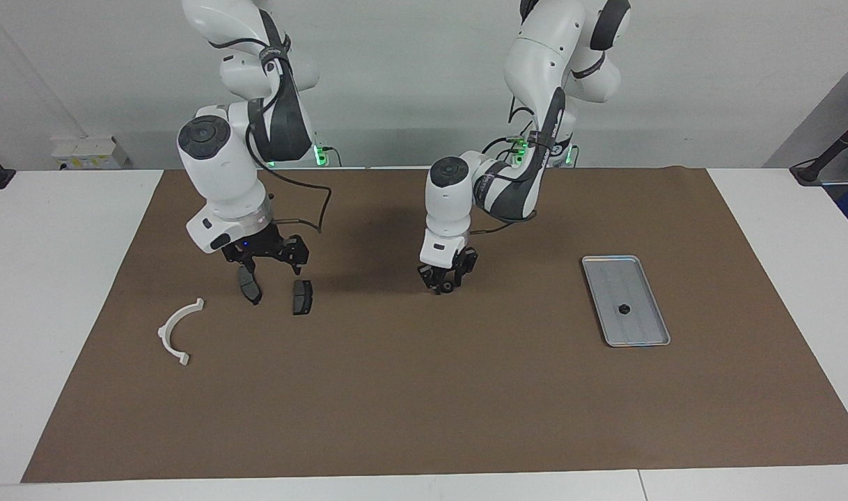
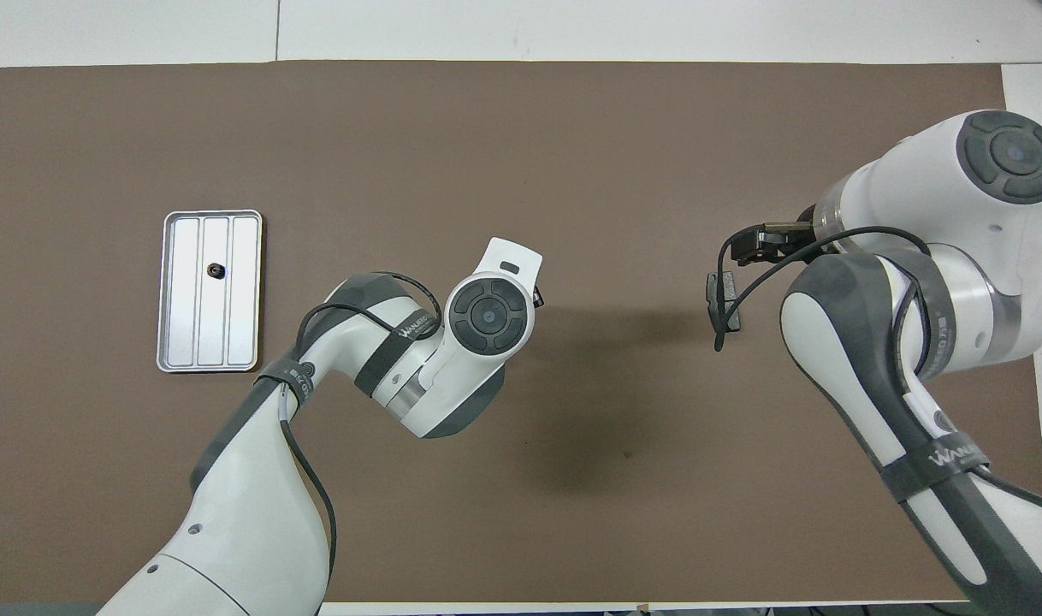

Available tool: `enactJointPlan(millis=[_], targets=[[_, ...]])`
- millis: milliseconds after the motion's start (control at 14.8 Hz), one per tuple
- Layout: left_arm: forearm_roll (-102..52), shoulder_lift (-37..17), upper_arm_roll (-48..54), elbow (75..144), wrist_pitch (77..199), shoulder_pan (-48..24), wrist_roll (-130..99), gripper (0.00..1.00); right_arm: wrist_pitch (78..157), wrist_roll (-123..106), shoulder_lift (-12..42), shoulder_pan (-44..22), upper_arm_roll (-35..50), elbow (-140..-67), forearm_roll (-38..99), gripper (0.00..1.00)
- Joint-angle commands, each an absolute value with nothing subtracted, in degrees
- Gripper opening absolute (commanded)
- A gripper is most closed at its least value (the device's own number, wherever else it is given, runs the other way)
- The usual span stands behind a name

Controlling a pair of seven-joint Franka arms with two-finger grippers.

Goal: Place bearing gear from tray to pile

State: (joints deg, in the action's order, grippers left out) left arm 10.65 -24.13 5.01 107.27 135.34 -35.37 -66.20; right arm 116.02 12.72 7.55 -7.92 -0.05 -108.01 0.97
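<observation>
Small dark bearing gear (image 1: 624, 309) lying in the ridged metal tray (image 1: 636, 330), at 3 o'clock from the left claw (image 1: 446, 284) in the facing view, too small for any detail. Left claw low over the brown mat (image 1: 424, 390), covered by its own wrist from overhead; cannot tell its grip. Right claw (image 1: 267, 263) spread over two dark pads (image 1: 302, 297), white bracket (image 1: 177, 332) at 8 o'clock.

White arms, dark grey joints, black cables, black claws.

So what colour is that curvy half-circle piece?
White. The curved bracket shows best in the facing view.

Two high opposing views share the mat (image 1: 424, 390).
</observation>
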Motion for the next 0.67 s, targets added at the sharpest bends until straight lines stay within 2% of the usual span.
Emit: enactJointPlan(millis=[0,67,270,337,472,540,607], targets=[[12.4,-22.2,4.7,107.5,134.1,-34.2,-65.7,1.0,117.2,15.6,7.6,-8.3,0.3,-108.3,1.5,1.0],[12.4,-21.1,4.7,107.0,131.0,-32.4,-62.0,1.0,117.5,17.6,7.6,-8.8,0.3,-108.3,1.5,1.0],[9.3,-10.7,5.6,105.7,120.0,-23.0,-44.5,1.0,118.2,28.2,7.8,-14.1,0.3,-108.3,1.4,1.0],[5.9,-8.4,5.4,101.6,113.5,-20.1,-37.0,1.0,119.1,33.0,8.4,-16.8,0.3,-108.3,1.5,1.0],[0.5,-8.3,4.9,89.7,98.9,-12.5,-21.2,1.0,119.8,42.1,9.7,-21.8,0.2,-108.0,1.5,1.0],[-0.6,-8.6,4.9,85.8,94.6,-8.0,-14.5,1.0,121.3,45.9,10.5,-24.4,0.2,-107.9,1.4,1.0],[-1.4,-8.7,4.9,85.3,93.6,-3.8,-9.2,1.0,122.7,49.4,11.7,-27.0,0.2,-107.8,1.4,1.0]])
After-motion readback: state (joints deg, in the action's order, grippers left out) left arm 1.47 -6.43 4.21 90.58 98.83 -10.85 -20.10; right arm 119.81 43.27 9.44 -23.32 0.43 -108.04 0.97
